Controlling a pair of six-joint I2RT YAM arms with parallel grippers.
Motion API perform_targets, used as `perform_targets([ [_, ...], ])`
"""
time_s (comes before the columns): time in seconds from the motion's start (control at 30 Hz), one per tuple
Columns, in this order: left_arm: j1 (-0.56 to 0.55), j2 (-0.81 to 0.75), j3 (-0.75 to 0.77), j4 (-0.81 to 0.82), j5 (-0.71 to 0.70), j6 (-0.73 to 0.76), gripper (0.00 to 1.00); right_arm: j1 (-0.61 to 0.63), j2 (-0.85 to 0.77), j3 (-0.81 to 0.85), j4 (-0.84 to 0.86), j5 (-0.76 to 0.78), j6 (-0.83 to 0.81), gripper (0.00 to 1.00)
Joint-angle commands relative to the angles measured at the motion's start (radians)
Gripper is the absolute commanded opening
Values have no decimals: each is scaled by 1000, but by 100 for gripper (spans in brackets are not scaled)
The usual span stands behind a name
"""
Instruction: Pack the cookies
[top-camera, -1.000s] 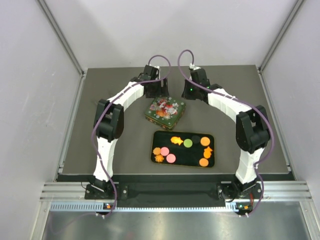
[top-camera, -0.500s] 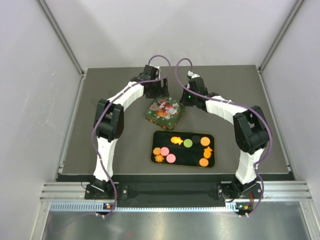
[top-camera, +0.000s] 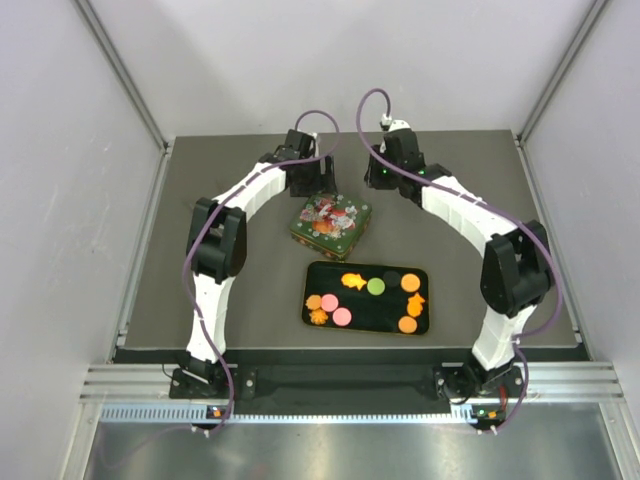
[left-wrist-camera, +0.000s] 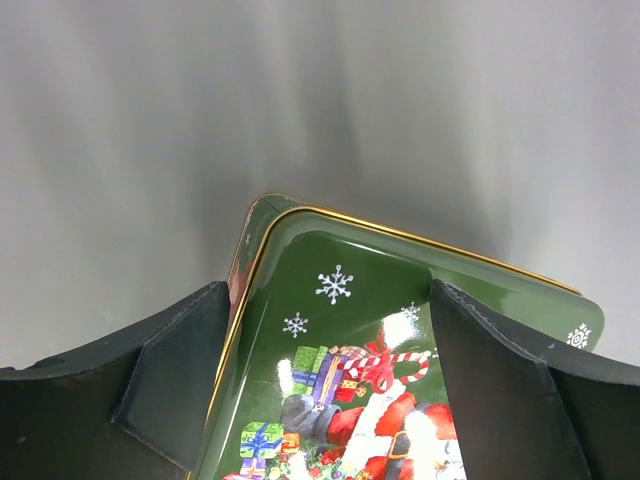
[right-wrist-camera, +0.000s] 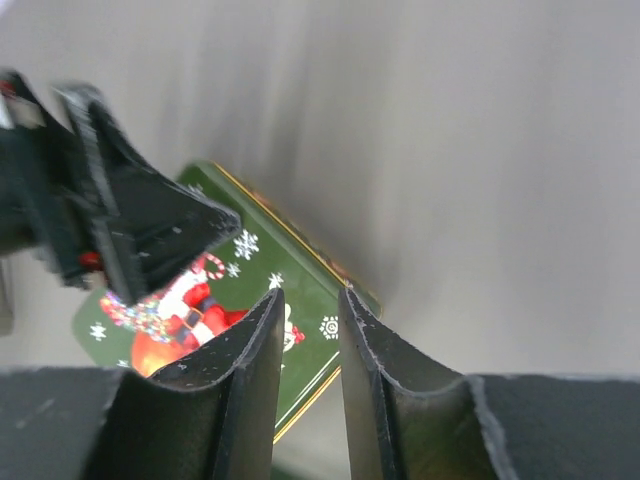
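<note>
Since half a second ago the right arm (top-camera: 470, 215) has swung away from the tin (top-camera: 331, 220). The right pincer (right-wrist-camera: 310, 300), which was then at the tin's far right corner, now sits farther toward the back of the counter (top-camera: 250, 290), and the elbow has shifted outward to the right. This pincer is parted by a narrow gap and pinches nothing. The left arm (top-camera: 215, 250), the tin and the tray (top-camera: 375, 312) have not moved. The left pincer (left-wrist-camera: 328, 320) is spread wide over the tin's far corner, with one finger at the lid's left edge and the other over its top; whether it touches the lid cannot be told. There is one tin, lid on, lying just beyond one black tray. The cookies (top-camera: 342, 317) all lie on the tray: three orange discs, three orange star-like shapes, two pink discs and one green disc, nine in all. A dark round spot beside the green disc is too dim to name.
</note>
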Motion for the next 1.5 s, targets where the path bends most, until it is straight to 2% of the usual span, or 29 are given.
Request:
perform_targets([
  [0.0, 8, 43, -8, -129, -48, 44, 85, 0, -63, 31, -12, 48, -41, 28],
  [0.4, 8, 43, 1, -133, -49, 44, 85, 9, 146, -155, 76, -78, -8, 17],
  [0.7, 16, 36, 20, -142, -51, 53, 86, 5, 100, -153, 75, -61, -6, 20],
  [0.9, 50, 7, 56, -127, -49, 59, 88, -14, 92, -107, 63, -73, 0, 25],
  [1.0, 74, -36, 52, -92, -49, 56, 89, -28, 75, -74, 64, -84, 6, 34],
  [1.1, 102, -100, 50, -43, -64, 48, 89, -52, 58, -28, 66, -102, 14, 48],
  [1.13, 107, -117, 47, -18, -77, 42, 89, -57, 49, -15, 69, -111, 16, 56],
  [1.2, 122, -151, 32, 2, -86, 35, 89, -74, 9, -8, 83, -111, 16, 67],
  [1.23, 125, -192, 21, 11, -98, 30, 89, -80, -8, -12, 87, -111, 16, 78],
  [1.3, 125, -239, -28, 48, -109, 27, 89, -100, -66, -26, 95, -113, 17, 86],
  [1.33, 125, -286, -49, 64, -112, 21, 89, -106, -87, -52, 110, -119, 19, 99],
  [1.47, 125, -409, -194, 101, -143, -30, 89, -141, -228, -139, 141, -156, 37, 100],
])
